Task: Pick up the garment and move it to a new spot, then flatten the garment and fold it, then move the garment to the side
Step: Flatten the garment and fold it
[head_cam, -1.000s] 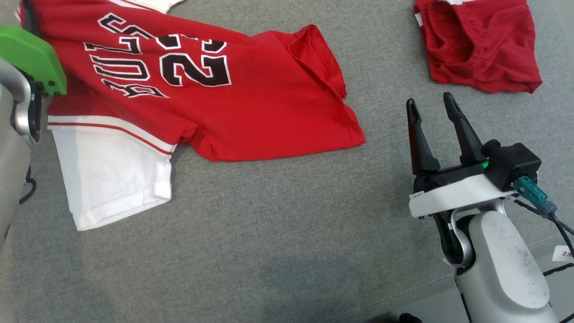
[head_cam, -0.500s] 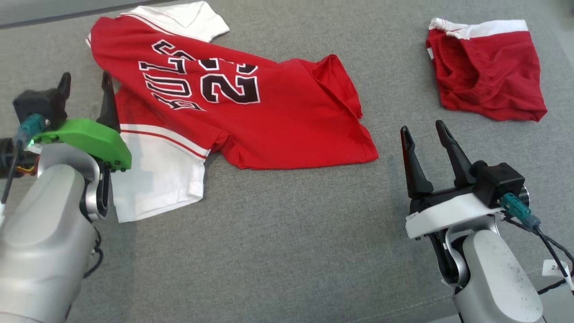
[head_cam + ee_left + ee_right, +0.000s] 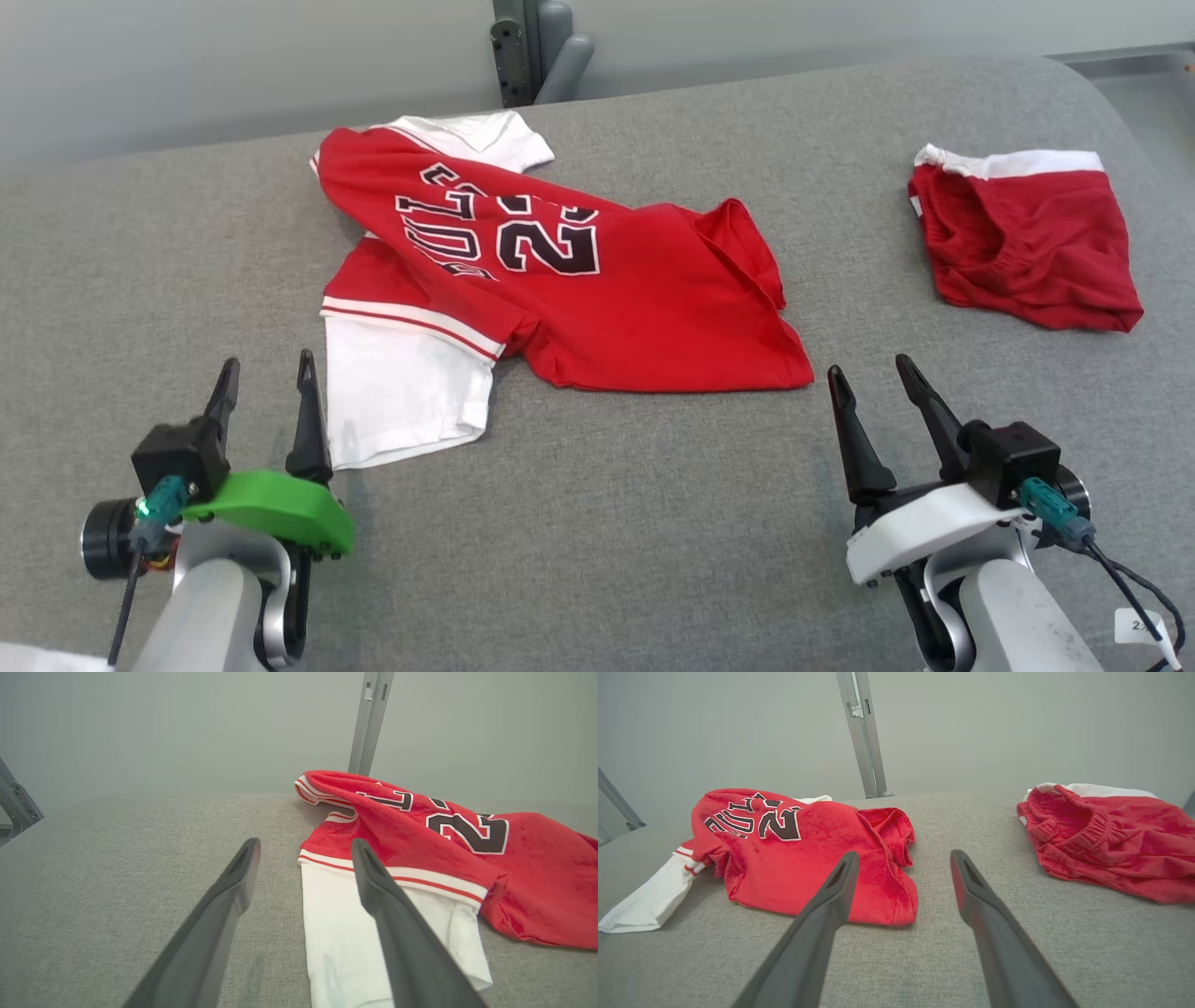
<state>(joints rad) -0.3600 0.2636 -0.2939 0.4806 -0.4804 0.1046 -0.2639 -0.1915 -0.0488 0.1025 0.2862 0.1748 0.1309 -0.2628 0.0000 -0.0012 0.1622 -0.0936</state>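
The garment (image 3: 597,299) is a red jersey with white sleeves and black lettering, lying crumpled and half folded on the grey fabric surface (image 3: 607,541). It also lies ahead in the left wrist view as the garment (image 3: 444,849) and in the right wrist view as the garment (image 3: 808,858). My left gripper (image 3: 264,373) stands open and empty near the white sleeve's lower left corner, not touching it. My right gripper (image 3: 868,373) is open and empty, just right of the jersey's lower right corner. Between the open fingers (image 3: 233,891) lies bare grey cloth.
Red shorts (image 3: 1022,243) with a white band lie at the far right, also seen as shorts (image 3: 1106,844) in the right wrist view. A grey metal post (image 3: 527,47) stands behind the surface's back edge. The surface curves down at the right end.
The head camera has tilted up, so the whole scene sits lower in view. The left gripper has opened a little further and pulled back to the near left.
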